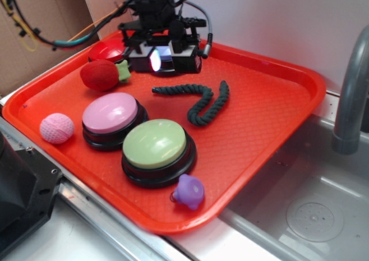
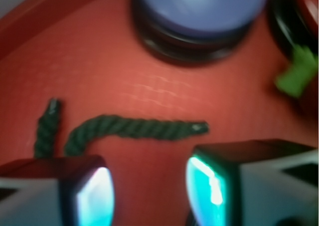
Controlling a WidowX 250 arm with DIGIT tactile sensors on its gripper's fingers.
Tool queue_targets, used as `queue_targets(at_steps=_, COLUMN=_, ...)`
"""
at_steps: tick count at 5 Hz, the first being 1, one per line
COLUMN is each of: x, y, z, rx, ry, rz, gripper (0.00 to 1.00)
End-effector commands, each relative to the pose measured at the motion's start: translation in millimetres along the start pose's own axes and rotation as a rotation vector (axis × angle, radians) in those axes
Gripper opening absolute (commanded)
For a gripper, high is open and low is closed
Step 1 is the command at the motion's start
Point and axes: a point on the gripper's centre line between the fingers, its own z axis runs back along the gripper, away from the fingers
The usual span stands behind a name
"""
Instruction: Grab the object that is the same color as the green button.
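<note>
The gripper (image 1: 162,61) hangs low over the far side of the red tray (image 1: 271,123), its jaws spread and holding nothing. The dark green rope (image 1: 199,99) lies flat on the tray just in front of it, toward the green button (image 1: 154,144) and apart from it. In the wrist view the rope's straight stretch (image 2: 144,127) runs crosswise just past the fingertips (image 2: 97,196) — its long axis roughly parallel to the line between the jaws, not across it. That is the catch, I judge: the wrist needs a turn so the jaws straddle the rope's width, then a short reach forward and down — only one arm is here to do it
</note>
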Motion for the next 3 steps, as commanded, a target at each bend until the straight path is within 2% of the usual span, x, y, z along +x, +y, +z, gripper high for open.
queue_targets(at_steps=1, x=-12, y=2, z=-9, rx=-0.043, ry=0.128, rz=0.461, gripper=1.00)
queue_targets(at_steps=2, x=-16, y=-9, z=-28, rx=-0.034, ry=0.143, rz=0.389, gripper=1.00)
queue_targets(at_steps=3, x=-18, y=-17, z=-41, rx=-0.025, ry=0.132, rz=0.320, gripper=1.00)
